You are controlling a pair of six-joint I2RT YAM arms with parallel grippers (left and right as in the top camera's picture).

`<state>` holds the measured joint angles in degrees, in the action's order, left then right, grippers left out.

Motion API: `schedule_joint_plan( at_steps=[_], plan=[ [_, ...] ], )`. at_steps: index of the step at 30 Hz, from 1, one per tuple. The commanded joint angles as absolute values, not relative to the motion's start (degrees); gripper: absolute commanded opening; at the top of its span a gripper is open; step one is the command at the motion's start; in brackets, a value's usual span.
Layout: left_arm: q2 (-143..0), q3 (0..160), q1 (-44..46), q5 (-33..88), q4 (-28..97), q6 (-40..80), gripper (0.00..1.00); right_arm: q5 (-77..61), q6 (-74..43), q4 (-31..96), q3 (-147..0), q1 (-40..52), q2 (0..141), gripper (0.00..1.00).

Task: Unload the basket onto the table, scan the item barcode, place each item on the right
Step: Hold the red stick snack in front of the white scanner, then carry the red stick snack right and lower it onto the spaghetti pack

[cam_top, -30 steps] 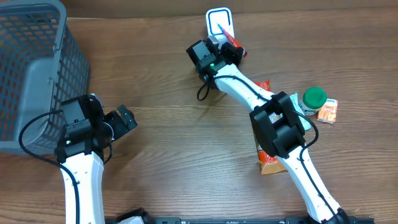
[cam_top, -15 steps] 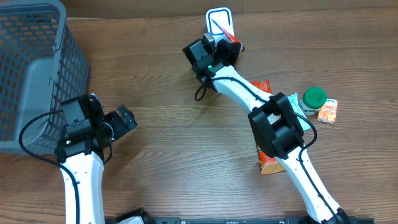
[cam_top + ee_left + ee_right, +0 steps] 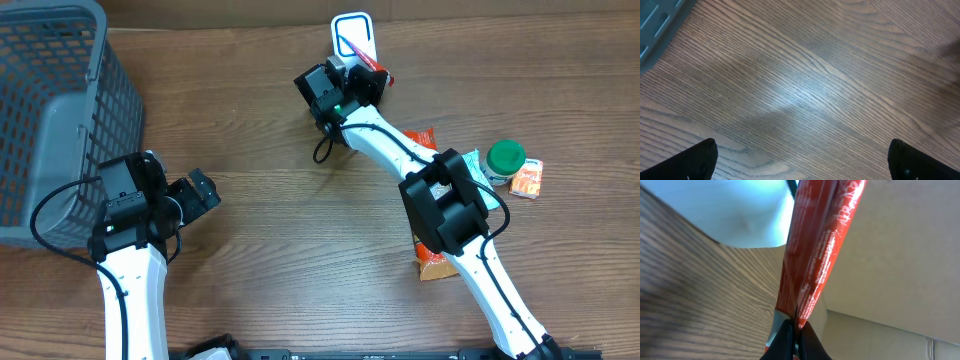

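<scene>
Right gripper [image 3: 795, 339] tight on red packet [image 3: 815, 245], slightly farther left by scanner [image 3: 350, 24] than a second ago.

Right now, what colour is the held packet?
Red; the packet shows best in right wrist view.

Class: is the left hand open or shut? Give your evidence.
Open: the left hand shows its fingers at opposite lower corners, only table between them.
</scene>
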<state>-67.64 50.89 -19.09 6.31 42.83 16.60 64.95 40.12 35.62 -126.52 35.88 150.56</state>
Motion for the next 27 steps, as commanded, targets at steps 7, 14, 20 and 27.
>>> schedule_joint_plan(
  at_steps=[7,14,20,27],
  plan=[
    [-67.94,51.68,-18.81,5.76,42.85,17.37,1.00,62.13,25.39,40.91,-126.17,35.62,143.70,0.03],
    [-67.94,51.68,-18.81,5.76,42.83,17.37,1.00,46.02,9.06,56.66,-126.17,35.62,130.58,0.03],
    [-67.94,51.68,-18.81,5.76,42.83,17.37,1.00,24.77,-1.56,77.71,-126.17,32.82,122.67,0.04],
    [-67.94,51.68,-18.81,5.76,42.85,17.37,1.00,-0.21,-1.56,90.59,-122.80,25.19,122.41,0.04]
  ],
)
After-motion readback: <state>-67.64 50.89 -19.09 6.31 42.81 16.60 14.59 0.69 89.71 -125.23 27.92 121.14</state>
